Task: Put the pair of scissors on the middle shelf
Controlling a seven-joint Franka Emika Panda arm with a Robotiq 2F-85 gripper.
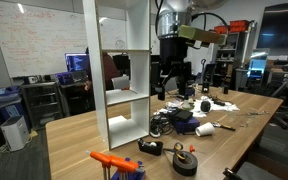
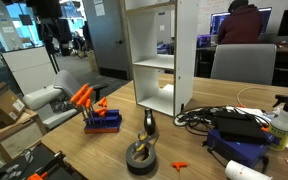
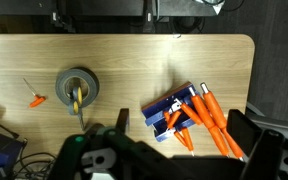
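Note:
A yellow-handled pair of scissors (image 2: 149, 123) seems to stand upright in a grey tape roll (image 2: 142, 157) on the wooden table; from above it shows as a yellowish strip (image 3: 78, 100) across the roll (image 3: 76, 84). The middle shelf (image 1: 130, 93) of the tall white shelf unit is bare; it also shows in an exterior view (image 2: 155, 64). My gripper (image 1: 174, 88) hangs high above the table, beside the shelf unit. In the wrist view my gripper (image 3: 184, 140) is open and empty, over a blue holder.
A blue holder with several orange-handled tools (image 3: 192, 115) lies below the gripper and shows in an exterior view (image 2: 99, 112). A small orange-ended tool (image 3: 35, 99) lies near the tape roll. Cables and a blue box (image 2: 234, 135) crowd the table beside the shelf unit. Office chairs stand around.

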